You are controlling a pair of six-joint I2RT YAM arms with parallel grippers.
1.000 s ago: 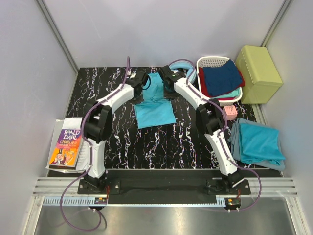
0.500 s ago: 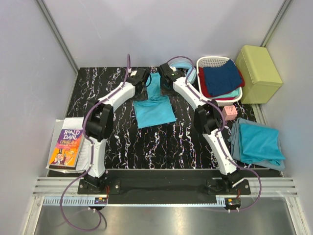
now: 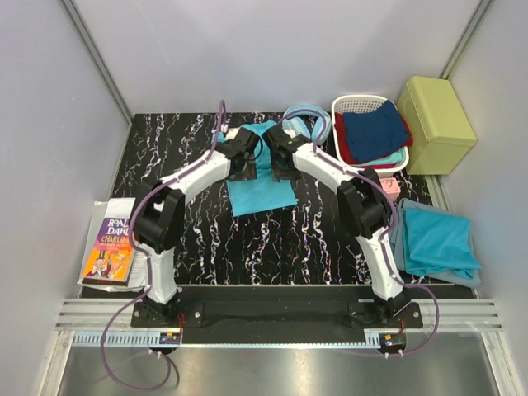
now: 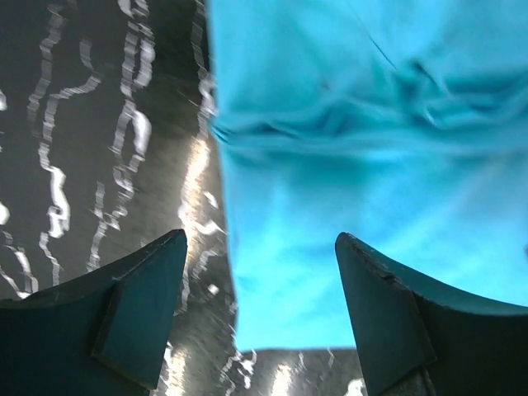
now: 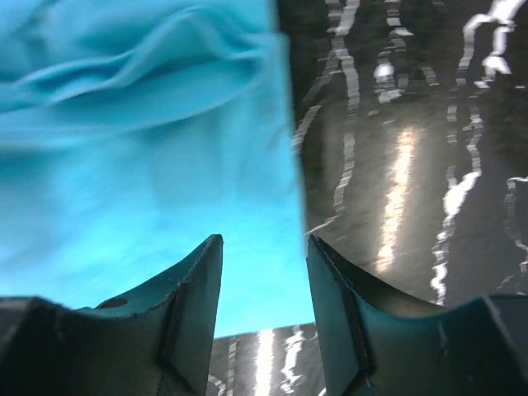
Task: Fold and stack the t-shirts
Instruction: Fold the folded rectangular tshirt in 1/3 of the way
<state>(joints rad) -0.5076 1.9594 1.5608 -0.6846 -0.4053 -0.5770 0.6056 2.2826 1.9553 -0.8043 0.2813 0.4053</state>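
1. Top external view, far left: a Roald Dahl paperback is lying at the left edge of the black marbled table, covering most of some white sheets beneath it.
2. The left gripper is hanging over the left side of the teal t-shirt. From above its dark body is masking the jaws.
3. Left wrist view: the left gripper is standing wide apart and clasping nothing. The t-shirt is lying below, with its left edge running between the fingers. The picture is blurring, so finer detail is hard to make out.
4. The teal t-shirt is lying at the far middle of the table. Its lower half is spreading flat, while its rumpled upper half is partly hiding under both grippers.
5. The right gripper is hanging over the shirt's right side.
6. Right wrist view: the right gripper is showing a narrower gap and is also holding nothing. The shirt's right edge is passing beneath that gap.
7. A white basket is holding a navy garment. Red and pale cloth are peeking out under it, and the count is unclear.
8. A small pink object is sitting half hidden behind the right arm.
9. A folded teal stack is resting at the table's right edge. I cannot tell how many layers it has.
10. A yellow-green box is standing at the far right.
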